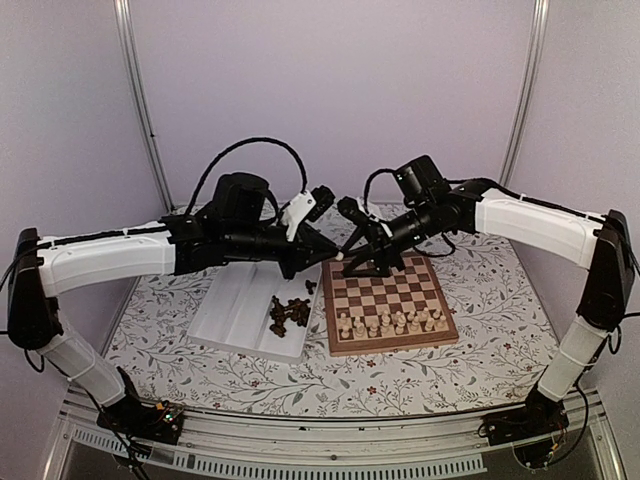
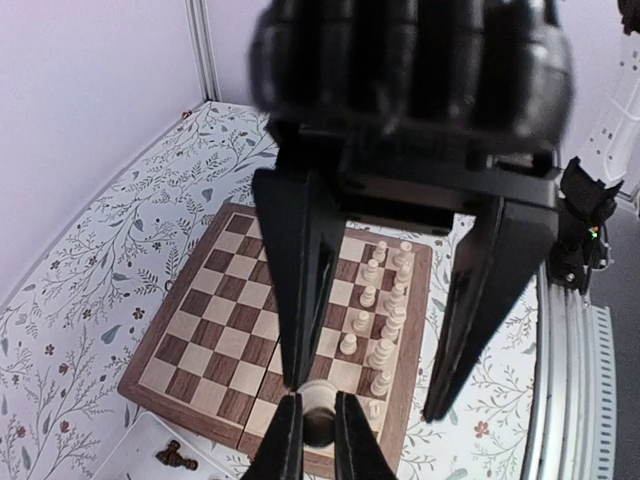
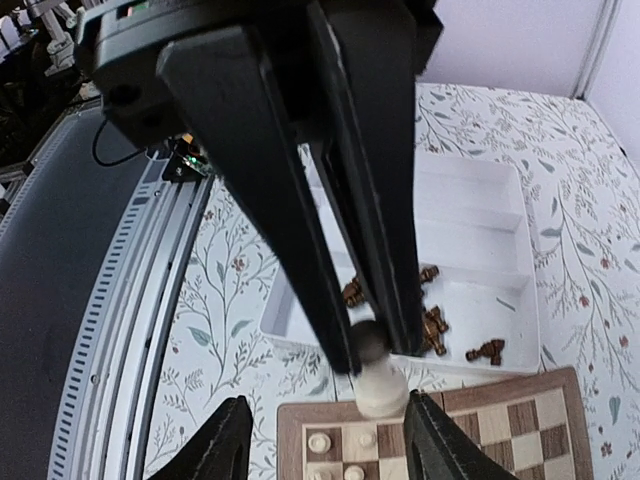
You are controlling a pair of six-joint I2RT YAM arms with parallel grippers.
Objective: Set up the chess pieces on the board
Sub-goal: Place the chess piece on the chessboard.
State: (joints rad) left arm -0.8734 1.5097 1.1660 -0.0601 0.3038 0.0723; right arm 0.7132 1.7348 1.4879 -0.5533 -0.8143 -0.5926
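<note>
My left gripper [image 2: 318, 402] is shut on a pale cream chess piece [image 2: 322, 397], held above the left edge of the board [image 2: 215, 330]. In the right wrist view the left gripper [image 3: 372, 352] holds that piece [image 3: 381, 385] by its upper end. My right gripper [image 3: 325, 400] is open, its jaws wide apart on either side of the piece; it also shows in the left wrist view [image 2: 365, 400]. In the top view both grippers meet [image 1: 343, 250] over the board's far left corner [image 1: 385, 285]. Several cream pieces [image 1: 390, 322] stand in the two near rows.
A white three-compartment tray [image 1: 245, 310] lies left of the board, with several dark brown pieces [image 1: 290, 315] in its right compartment, also seen in the right wrist view [image 3: 435, 325]. The table has a floral cloth [image 1: 480, 370] and walls close behind.
</note>
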